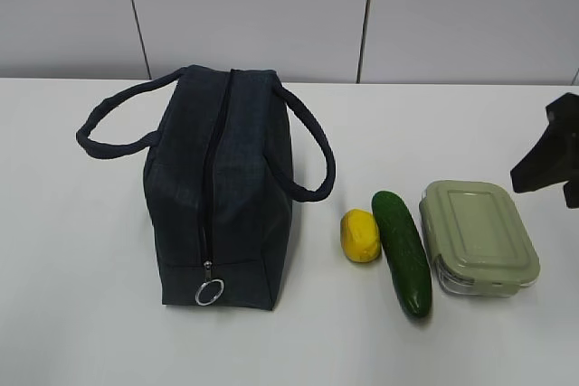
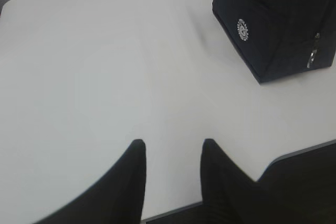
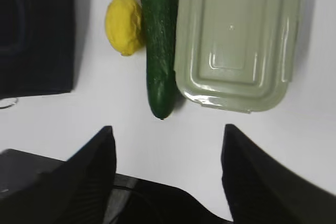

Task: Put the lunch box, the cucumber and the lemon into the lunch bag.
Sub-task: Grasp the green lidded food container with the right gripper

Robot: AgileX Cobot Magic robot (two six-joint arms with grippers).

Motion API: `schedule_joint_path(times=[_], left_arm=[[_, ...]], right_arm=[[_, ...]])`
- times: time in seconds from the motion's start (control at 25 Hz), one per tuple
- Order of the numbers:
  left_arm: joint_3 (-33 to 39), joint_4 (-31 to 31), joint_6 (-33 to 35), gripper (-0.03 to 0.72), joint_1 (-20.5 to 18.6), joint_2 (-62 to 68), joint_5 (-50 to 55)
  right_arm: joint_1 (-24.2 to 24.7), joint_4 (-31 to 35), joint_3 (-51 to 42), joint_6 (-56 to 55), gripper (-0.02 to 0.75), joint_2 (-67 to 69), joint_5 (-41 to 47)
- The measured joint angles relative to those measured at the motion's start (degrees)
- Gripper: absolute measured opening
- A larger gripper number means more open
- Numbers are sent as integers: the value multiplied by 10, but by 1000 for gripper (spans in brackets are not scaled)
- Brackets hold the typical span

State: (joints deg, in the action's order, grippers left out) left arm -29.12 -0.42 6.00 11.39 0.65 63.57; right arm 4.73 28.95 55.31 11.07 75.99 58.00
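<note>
Beside the lunch bag (image 1: 217, 196), lemon (image 1: 360, 235), cucumber (image 1: 403, 253) and lunch box (image 1: 478, 237) touch; both claws gape, empty.

The lunch bag (image 1: 217, 192) is dark navy fabric and boxy, standing upright on the white tabletop (image 1: 81, 296) with its black top zipper closed along the whole length. A silver ring pull (image 1: 209, 292) hangs at the near end, and its two loop handles droop to either side. To its right lies the small yellow lemon (image 1: 360, 235), egg-shaped, touching or nearly touching the cucumber (image 1: 403, 251). The cucumber is smooth, dark green and slightly curved, lying lengthwise just beside the lunch box (image 1: 478, 235). The lunch box has a pale sage-green clip-on lid, shut over a base of the same green, sitting flat.
</note>
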Motion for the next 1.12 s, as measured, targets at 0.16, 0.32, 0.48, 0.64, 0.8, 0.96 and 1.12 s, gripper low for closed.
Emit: schedule_joint_path(times=[0.16,0.32,0.48,0.64,0.8,0.96,1.12], left_arm=[[0,0,0,239,0,0,0],[0,-1,0,239,0,0,0],[0,-2,0,239,1,0,0],[0,-2,0,239,1,0,0],[0,-2,0,239,1,0,0],[0,-2,0,239,1,0,0],[0,-2,0,239,1,0,0]], right_arm=[[76,104,0,110,431,38,58],[122,167,1,217,407,67,102],[159,175,13,266,396,84,107],[180,151,33,272,389,130,108],[184,133,62,280,389,185,108],[184,92,83,282,389,220,108],[184,70,87,282,389,225,108]])
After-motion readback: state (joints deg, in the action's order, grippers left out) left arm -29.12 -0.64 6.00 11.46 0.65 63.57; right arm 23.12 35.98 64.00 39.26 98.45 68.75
